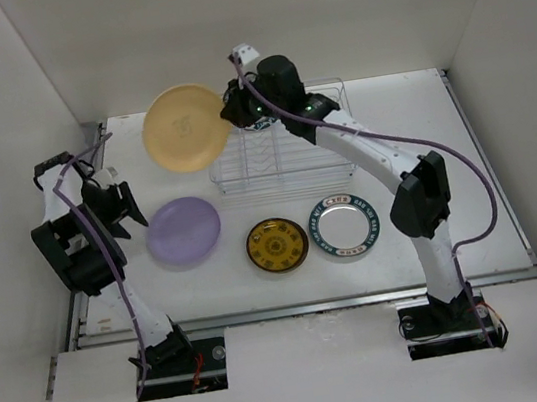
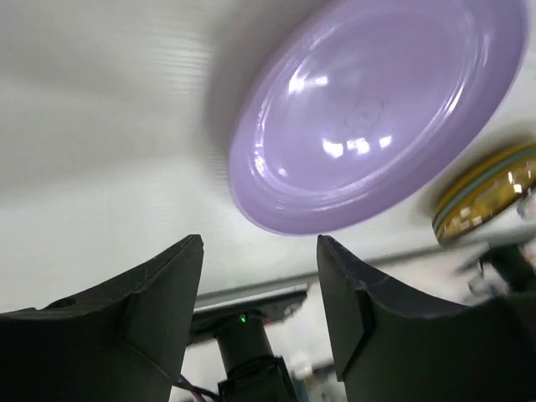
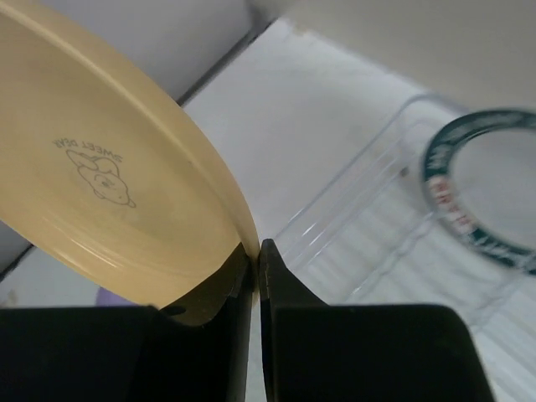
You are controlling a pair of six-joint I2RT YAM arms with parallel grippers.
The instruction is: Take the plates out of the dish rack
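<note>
Three plates (image 1: 276, 244) are lying unloaded, right claw (image 3: 255, 249) pinching the yellow plate (image 1: 185, 127) at the not yet bare rack's (image 1: 282, 167) eleven o'clock, left claw (image 2: 260, 251) gaping.

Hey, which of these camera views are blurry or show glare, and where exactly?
Left wrist view: white glare spots on the glossy lavender round plate, and the small dark-gold patterned plate at the right edge is smeared. Right wrist view: the pale yellow round plate is sharp, while the silver wire dish rack and teal-rimmed white plate behind it are soft. Top view: even light, soft shadows.
</note>
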